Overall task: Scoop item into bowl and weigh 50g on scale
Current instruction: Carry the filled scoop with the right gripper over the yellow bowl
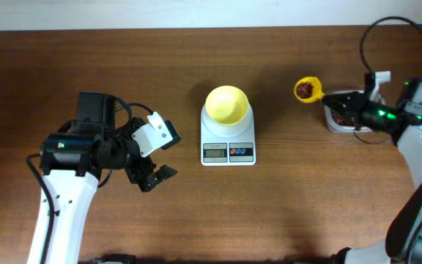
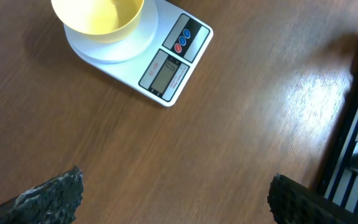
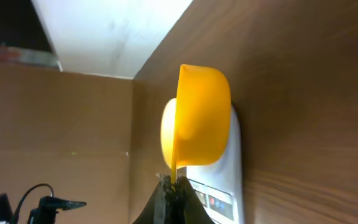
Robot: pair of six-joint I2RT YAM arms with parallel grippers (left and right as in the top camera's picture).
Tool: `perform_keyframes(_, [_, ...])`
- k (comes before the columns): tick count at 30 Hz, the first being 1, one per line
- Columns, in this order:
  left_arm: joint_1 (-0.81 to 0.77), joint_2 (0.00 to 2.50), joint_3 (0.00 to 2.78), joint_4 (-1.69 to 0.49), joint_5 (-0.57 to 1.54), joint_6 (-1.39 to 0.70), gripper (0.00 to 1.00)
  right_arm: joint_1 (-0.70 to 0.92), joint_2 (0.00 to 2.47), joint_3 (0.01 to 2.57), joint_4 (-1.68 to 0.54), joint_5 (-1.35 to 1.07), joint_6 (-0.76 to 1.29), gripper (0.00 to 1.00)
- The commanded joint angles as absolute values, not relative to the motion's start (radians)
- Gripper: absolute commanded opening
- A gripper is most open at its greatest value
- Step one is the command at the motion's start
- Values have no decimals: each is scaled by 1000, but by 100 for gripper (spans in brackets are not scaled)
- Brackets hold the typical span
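The white scale stands mid-table with the pale-yellow bowl on it; the bowl looks empty. My right gripper is shut on the handle of an orange-yellow scoop that holds reddish-brown beans, right of the scale and above the table. In the right wrist view the scoop is in front of the bowl and scale, with the gripper pinching its handle. My left gripper is open and empty, left of the scale. The left wrist view shows the gripper, bowl and scale.
A clear tub with beans sits at the right, mostly hidden under my right arm. A black cable loops above the right arm. Bare wooden table surrounds the scale.
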State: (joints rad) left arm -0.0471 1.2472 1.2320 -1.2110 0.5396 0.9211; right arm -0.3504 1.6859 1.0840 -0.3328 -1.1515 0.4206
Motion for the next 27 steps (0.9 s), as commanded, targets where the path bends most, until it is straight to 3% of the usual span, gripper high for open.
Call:
perform_keyframes(1, [-41,1232,1227,-1212,557,933,99,-256,1691,1081,-245,-1178,521,4])
perform_keyframes(10, [-41,1232,1227,-1212,557,933,99,-44,1691,1081,13,-1158,559,4])
perform_keyframes(15, [-41,1232,1227,-1212,557,933,99,7,1692,1081,32,-1107,554,4])
perform_keyframes(27, [-41,1232,1227,-1212,557,933,99,105,1692,1081,30,-922,161,4])
